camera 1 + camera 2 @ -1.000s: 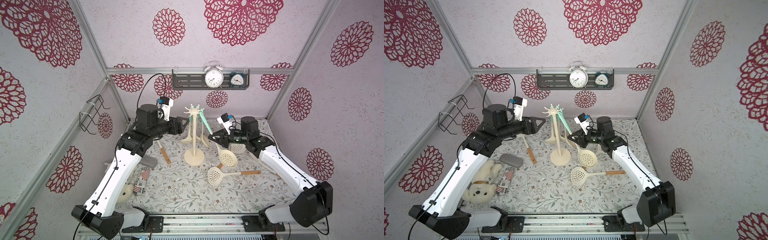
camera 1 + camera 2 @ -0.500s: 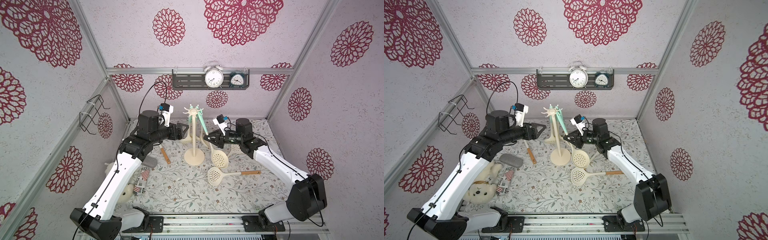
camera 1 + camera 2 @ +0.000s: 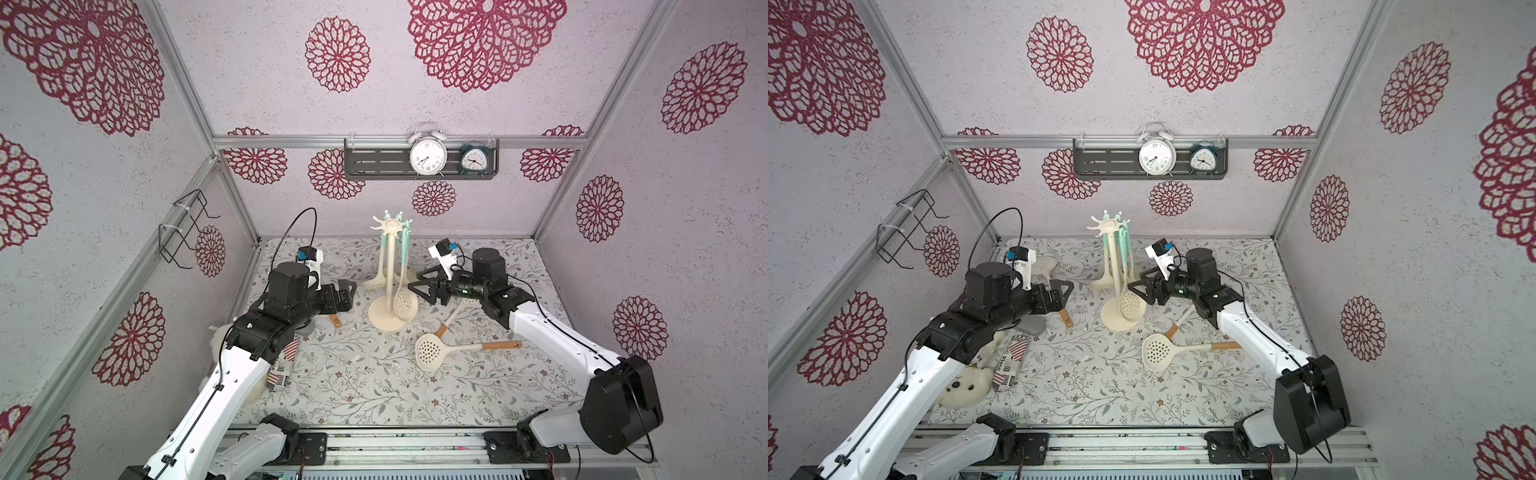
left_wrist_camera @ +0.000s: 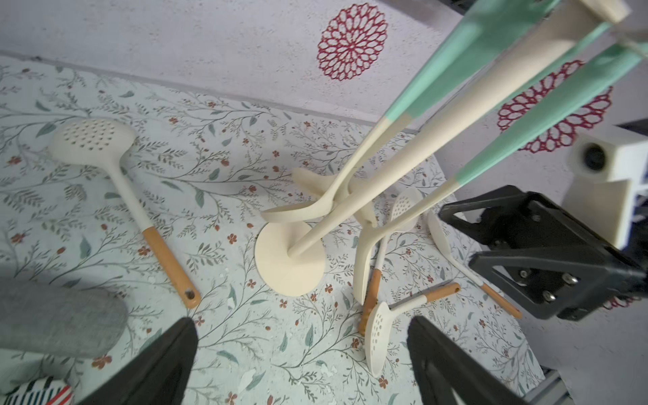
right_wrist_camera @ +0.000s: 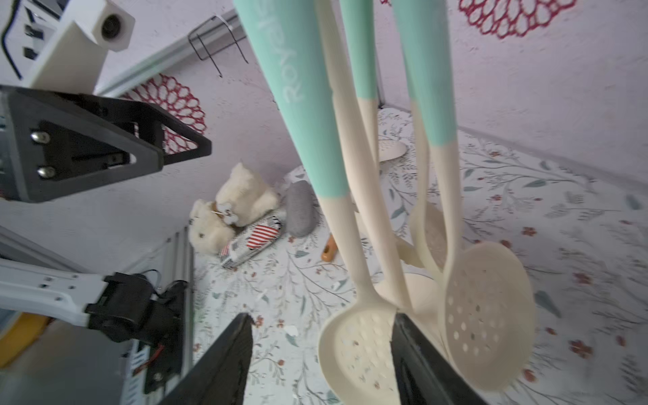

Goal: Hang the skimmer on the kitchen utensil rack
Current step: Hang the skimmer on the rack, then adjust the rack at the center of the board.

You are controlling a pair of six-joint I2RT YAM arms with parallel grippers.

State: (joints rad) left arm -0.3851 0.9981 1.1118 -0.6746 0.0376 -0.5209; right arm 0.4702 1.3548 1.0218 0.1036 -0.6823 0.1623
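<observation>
skimmer (image 3: pixel 405 308) hangs on the kitchen utensil rack (image 3: pixel 379 321) by its mint handle, bowl dangling low at the pole's 3 o'clock, near the round base; whether its eye sits fully on the hook is too small to tell. right tool (image 3: pixel 415 281) stands at 3 o'clock of the rack, jaws apart and gripping nothing, yet in the right wrist view the perforated bowl shows between its fingers (image 5: pixel 224 361). left tool (image 3: pixel 350 294) sits at 9 o'clock, wide open and empty, apart from the pole.

the main risk, as i judge it, is the pull-out: a finger dragged sideways could catch the bowl, set it swinging and lift the handle off its hook, or knock the ladle (image 3: pixel 373 283) and the second perforated spoon (image 5: pixel 487 315) hung alongside. the stand looks light and top-heavy and nothing steadies it, so a firm nudge might tip the lot.

on the counter (image 3: pixel 353 395) a loose wooden-handled skimmer (image 3: pixel 430 353) lies at 5 o'clock and another handle (image 3: pixel 451 318) runs under the right arm, so a low retreat could scuff them. a further skimmer (image 3: pixel 1045 264) lies at 10 o'clock behind the left arm; grey pad (image 3: pixel 1030 326), teddy bear (image 3: pixel 963 384) and striped packet (image 3: pixel 1011 361) crowd 8 o'clock. a shelf (image 3: pixel 374 164) with two clocks (image 3: pixel 428 156) hangs on the wall at 12 o'clock, well clear.
</observation>
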